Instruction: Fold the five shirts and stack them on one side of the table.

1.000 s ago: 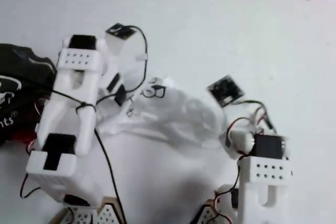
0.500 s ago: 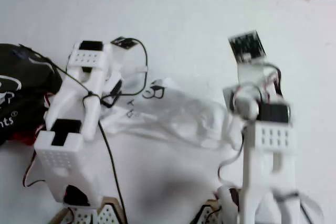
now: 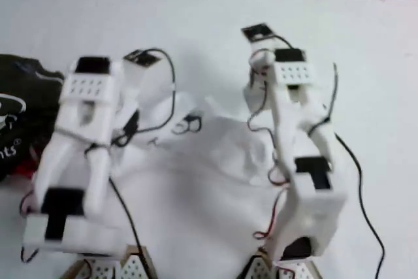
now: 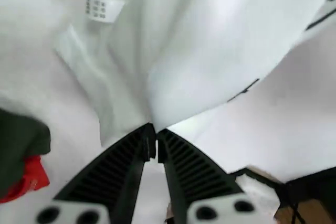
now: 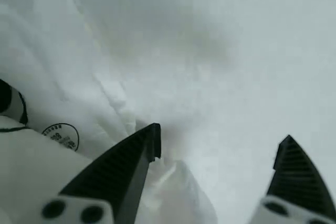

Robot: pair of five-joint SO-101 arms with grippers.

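1. Crumpled at the middle of the table (image 3: pixel 366 44): white shirt (image 3: pixel 222 142), unfolded.
2. Clamped at its edge by the left gripper (image 4: pixel 152 142), probably to drag it flat.
3. Splayed apart over its other end: right gripper (image 5: pixel 218 148), seemingly poised to grab.
4. Heaped at the left edge: dark garments (image 3: pixel 23 122).

The shirt (image 3: pixel 222 142) is white, with thin black line prints and a small round black stamp (image 5: pixel 62 136); its sewn label (image 4: pixel 102 8) is white with tiny grey marks. The table (image 3: pixel 196 24) is also white. The heap of cloth (image 3: pixel 23 109) is black with white print, and a red piece (image 4: pixel 23 182) shows at it. The left arm (image 3: pixel 78 135) and the right arm (image 3: pixel 300 148) are white with black motor blocks and red and black wires (image 3: pixel 269 220). The left gripper (image 4: pixel 156 141) and the right gripper (image 5: pixel 218 148) have black ribbed jaws
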